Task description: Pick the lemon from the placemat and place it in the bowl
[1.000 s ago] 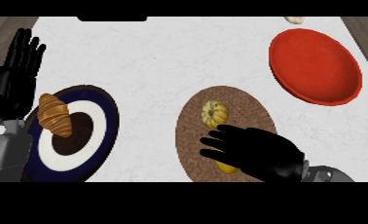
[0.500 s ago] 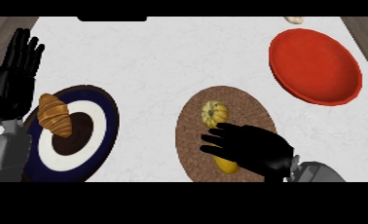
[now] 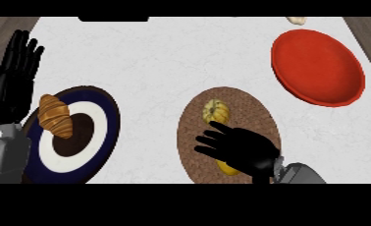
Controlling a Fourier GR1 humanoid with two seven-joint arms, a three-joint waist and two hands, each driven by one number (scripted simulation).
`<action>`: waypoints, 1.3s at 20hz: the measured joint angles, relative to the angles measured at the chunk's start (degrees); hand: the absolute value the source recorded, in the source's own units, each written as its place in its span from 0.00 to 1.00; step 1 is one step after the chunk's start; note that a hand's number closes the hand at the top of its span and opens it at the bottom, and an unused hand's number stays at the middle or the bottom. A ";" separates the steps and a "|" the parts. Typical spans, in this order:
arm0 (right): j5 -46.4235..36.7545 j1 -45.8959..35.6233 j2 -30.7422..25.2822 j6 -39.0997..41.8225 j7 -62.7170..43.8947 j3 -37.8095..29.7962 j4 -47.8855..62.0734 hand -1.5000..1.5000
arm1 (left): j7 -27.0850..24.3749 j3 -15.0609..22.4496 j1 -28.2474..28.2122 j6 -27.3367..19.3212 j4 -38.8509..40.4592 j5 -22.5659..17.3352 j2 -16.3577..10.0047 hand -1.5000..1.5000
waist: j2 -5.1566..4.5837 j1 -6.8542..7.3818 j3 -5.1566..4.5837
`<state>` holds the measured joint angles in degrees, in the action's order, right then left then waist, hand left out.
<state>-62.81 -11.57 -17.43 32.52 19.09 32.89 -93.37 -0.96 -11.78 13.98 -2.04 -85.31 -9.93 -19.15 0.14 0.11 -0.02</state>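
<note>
Covering part of the lemon (image 3: 229, 169) on the brown placemat (image 3: 253, 106): right robot hand (image 3: 243, 147), fingers spread, nothing grasped.

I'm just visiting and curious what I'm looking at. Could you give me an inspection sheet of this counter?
Surface: white counter.
Job's things: lemon on mat, partly under right hand; red bowl empty.
Clutter: croissant on plate; ribbed yellow item on mat; beige bit at far edge.
Hands: right hand open over lemon; left hand open, resting at left edge.
Cables: nothing seen.
Surroundings: brown floor at top corners, black object at far edge.
</note>
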 measured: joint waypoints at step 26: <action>1.00 4.67 -15.02 -14.92 4.51 -35.28 19.47 1.00 | 0.13 -3.86 -2.50 -1.05 -1.56 1.71 0.66 0.50 | -0.37 -6.40 0.34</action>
<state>-61.81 -6.90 -32.45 17.60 23.60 -2.40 -73.91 -0.83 -15.64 11.48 -3.09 -86.87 -8.22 -18.48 -0.23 -6.29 0.32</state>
